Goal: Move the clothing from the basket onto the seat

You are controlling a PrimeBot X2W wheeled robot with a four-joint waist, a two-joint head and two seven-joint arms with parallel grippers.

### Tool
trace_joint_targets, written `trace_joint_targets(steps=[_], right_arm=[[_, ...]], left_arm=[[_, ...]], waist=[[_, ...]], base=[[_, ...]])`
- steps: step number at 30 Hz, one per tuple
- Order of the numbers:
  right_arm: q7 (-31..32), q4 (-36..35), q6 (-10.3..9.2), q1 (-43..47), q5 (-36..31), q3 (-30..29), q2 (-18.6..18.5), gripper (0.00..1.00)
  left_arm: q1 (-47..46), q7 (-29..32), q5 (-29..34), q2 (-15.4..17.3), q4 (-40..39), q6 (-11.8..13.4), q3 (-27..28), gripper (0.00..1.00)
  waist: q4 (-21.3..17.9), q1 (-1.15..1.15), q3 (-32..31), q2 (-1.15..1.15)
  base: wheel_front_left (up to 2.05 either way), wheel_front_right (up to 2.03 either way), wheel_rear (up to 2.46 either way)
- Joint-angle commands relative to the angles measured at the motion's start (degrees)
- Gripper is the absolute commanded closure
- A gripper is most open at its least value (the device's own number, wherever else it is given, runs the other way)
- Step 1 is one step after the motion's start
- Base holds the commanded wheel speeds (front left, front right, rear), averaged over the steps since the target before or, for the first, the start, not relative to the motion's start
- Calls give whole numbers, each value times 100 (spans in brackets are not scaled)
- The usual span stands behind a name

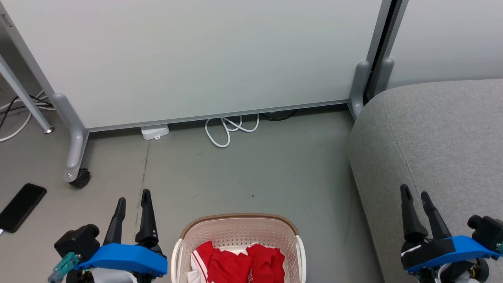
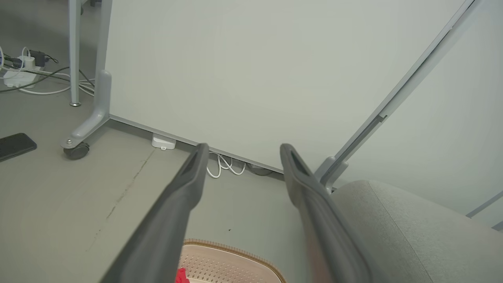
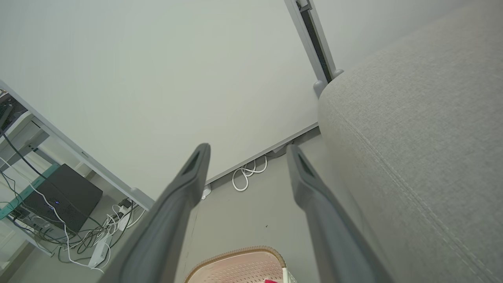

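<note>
While the clothing (image 1: 239, 265) lies crumpled in the bottom of the basket (image 1: 235, 230), neither arm touches it; the red heap spreads mostly left to right across the basket, a white-trimmed edge at its left end, and its near part is cut off by the head view's lower edge, so which way any garment points cannot be told; the basket stands on the grey floor (image 1: 251, 173), between the two arms; the left gripper (image 1: 133, 195) hovers just left of the basket, fingers spread wide and empty, tips aimed away from the robot toward the pale partition (image 1: 196, 59); the right gripper (image 1: 413, 190) hangs over the seat (image 1: 440, 149), fingers likewise parted with nothing between them; the seat sits to the basket's right, apart from it, its rounded edge and seam running from the partition back toward the robot; a dark phone (image 1: 21, 206) lies on the floor at far left; a white cable (image 1: 230, 131) loops at the partition's foot.
</note>
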Motion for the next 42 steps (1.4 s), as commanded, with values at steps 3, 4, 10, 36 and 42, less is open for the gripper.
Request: trace_joint_targets(steps=[3, 4, 10, 36, 42], right_arm=[[-60, -89, 11, -70, -349, 7, -41, 0], [-67, -91, 11, -67, -422, 12, -41, 0], [-107, -82, 12, -40, -824, 38, -43, 0], [-337, 1, 15, -13, -2114, 119, -47, 0], [-424, 34, 16, -39, -2400, 123, -48, 0]], left_arm=[[-59, -98, 327, 89, -16, 58, -73, 0], [-65, -111, 392, 96, -12, 66, -91, 0], [-68, -208, 629, 90, 14, 39, -137, 0], [-68, -553, 1674, -19, 191, -109, -125, 0], [-49, -621, 1932, -43, 253, -150, -138, 0]], waist=[[0, 0, 3, 0], [-1, 0, 3, 0], [-4, 0, 0, 0], [41, -1, -1, 0], [51, -1, 0, 0]], base=[[0, 0, 0], [0, 0, 0], [0, 0, 0], [0, 0, 0], [0, 0, 0]])
